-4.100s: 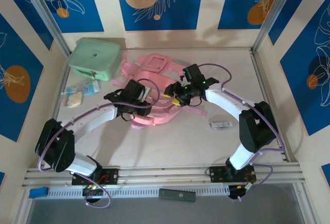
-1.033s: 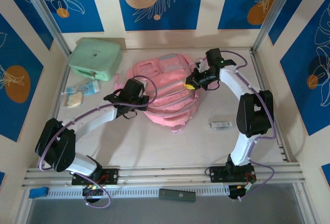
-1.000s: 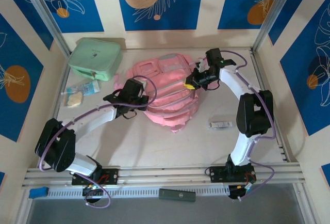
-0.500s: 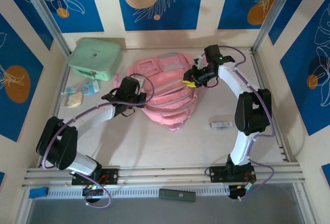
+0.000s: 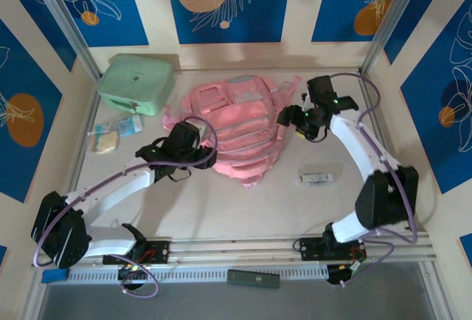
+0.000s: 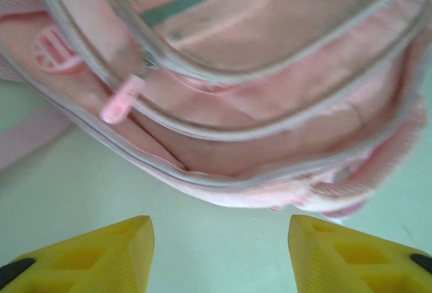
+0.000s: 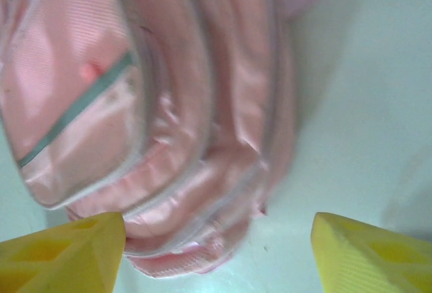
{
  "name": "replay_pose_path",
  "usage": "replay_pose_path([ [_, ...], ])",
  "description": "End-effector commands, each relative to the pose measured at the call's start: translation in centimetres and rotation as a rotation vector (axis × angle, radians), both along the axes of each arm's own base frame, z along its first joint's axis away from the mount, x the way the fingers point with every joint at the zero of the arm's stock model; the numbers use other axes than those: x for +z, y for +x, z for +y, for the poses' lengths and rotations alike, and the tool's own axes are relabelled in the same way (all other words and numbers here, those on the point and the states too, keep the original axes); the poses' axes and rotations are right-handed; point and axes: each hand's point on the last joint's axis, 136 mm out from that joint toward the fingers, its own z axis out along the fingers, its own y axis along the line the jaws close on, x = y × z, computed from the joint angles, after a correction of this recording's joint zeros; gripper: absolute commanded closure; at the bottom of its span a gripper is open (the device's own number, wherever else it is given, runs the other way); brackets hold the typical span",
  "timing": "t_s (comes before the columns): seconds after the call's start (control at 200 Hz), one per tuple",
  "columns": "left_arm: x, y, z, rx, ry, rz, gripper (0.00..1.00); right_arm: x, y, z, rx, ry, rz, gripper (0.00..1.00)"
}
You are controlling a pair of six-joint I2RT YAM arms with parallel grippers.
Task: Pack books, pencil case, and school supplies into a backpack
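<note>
The pink backpack (image 5: 237, 130) lies flat on the table, front pockets up, zips shut. My left gripper (image 5: 202, 150) hovers open just off its left edge; in the left wrist view the yellow fingers (image 6: 88, 259) stand wide over bare table, with the backpack (image 6: 256, 104) beyond them. My right gripper (image 5: 286, 119) is open beside the backpack's right edge, and its fingers (image 7: 67, 252) frame the backpack (image 7: 169, 104) without touching it. The school supplies, a small whitish-grey bar (image 5: 317, 178), lie on the table to the right. The books and pencil case are out of view.
A mint-green boxy case (image 5: 136, 82) stands at the back left, with a clear packet (image 5: 114, 132) in front of it. A dark flat bar (image 5: 253, 278) and a blue piece (image 5: 55, 274) rest on the front rail. Metal frame posts border the table.
Both grippers have opened and let go of the backpack. The left one drew back toward the near left, the right one moved right. The backpack has settled flat.
</note>
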Motion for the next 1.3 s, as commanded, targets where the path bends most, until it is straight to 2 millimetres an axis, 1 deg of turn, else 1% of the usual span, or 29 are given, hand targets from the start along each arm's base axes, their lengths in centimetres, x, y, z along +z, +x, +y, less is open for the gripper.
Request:
replay_pose_path([
  [0.0, -0.5, -2.5, -1.0, -0.024, -0.022, 0.055, 0.42, -2.9, -4.3, -3.5, -0.181, -0.099, 0.105, 0.22],
  [0.045, -0.4, -3.0, -1.6, -0.035, -0.033, 0.052, 0.40, -3.6, -5.4, -4.3, -0.220, -0.101, 0.115, 0.18],
  [0.15, -0.3, -4.0, -3.3, -0.064, -0.072, 0.056, 0.37, -6.4, -7.9, -6.0, -0.314, -0.079, 0.198, 0.14],
  [0.25, -0.2, -4.7, -5.0, -0.107, -0.092, 0.047, 0.35, -8.4, -9.6, -7.2, -0.384, -0.091, 0.249, 0.10],
  [0.335, -0.2, -5.0, -6.0, -0.127, -0.095, 0.049, 0.34, -9.8, -10.8, -8.2, -0.454, -0.112, 0.280, 0.08],
  [0.465, -0.3, -5.4, -7.8, -0.164, -0.111, 0.052, 0.33, -12.1, -11.5, -8.7, -0.530, -0.087, 0.310, 0.03],
  [0.5, -0.5, -5.5, -8.3, -0.171, -0.109, 0.058, 0.32, -12.5, -11.2, -8.6, -0.535, -0.063, 0.309, 0.03],
  [0.605, -0.7, -5.8, -9.3, -0.193, -0.103, 0.067, 0.32, -13.0, -10.6, -8.3, -0.535, -0.044, 0.321, 0.01],
  [0.715, -0.8, -5.7, -9.8, -0.201, -0.097, 0.062, 0.31, -13.6, -10.0, -8.9, -0.553, -0.073, 0.326, 0.01],
  [0.79, -0.9, -5.6, -9.6, -0.190, -0.086, 0.059, 0.30, -13.9, -9.4, -8.5, -0.535, -0.064, 0.331, 0.02],
  [0.86, -0.8, -5.5, -9.4, -0.186, -0.085, 0.056, 0.30, -14.2, -8.9, -8.4, -0.506, -0.097, 0.335, 0.05],
  [0.98, -0.5, -5.5, -9.1, -0.182, -0.077, 0.045, 0.29, -14.5, -8.2, -8.3, -0.451, -0.152, 0.361, 0.13],
  [1.04, -0.4, -5.5, -9.0, -0.182, -0.074, 0.041, 0.29, -14.5, -7.8, -7.7, -0.408, -0.155, 0.355, 0.16],
  [1.19, -0.4, -5.6, -8.9, -0.185, -0.065, 0.050, 0.28, -14.7, -7.0, -5.7, -0.289, -0.126, 0.357, 0.30],
  [1.296, -0.2, -5.7, -9.1, -0.193, -0.073, 0.055, 0.28, -14.6, -7.4, -5.2, -0.210, -0.204, 0.383, 0.41],
])
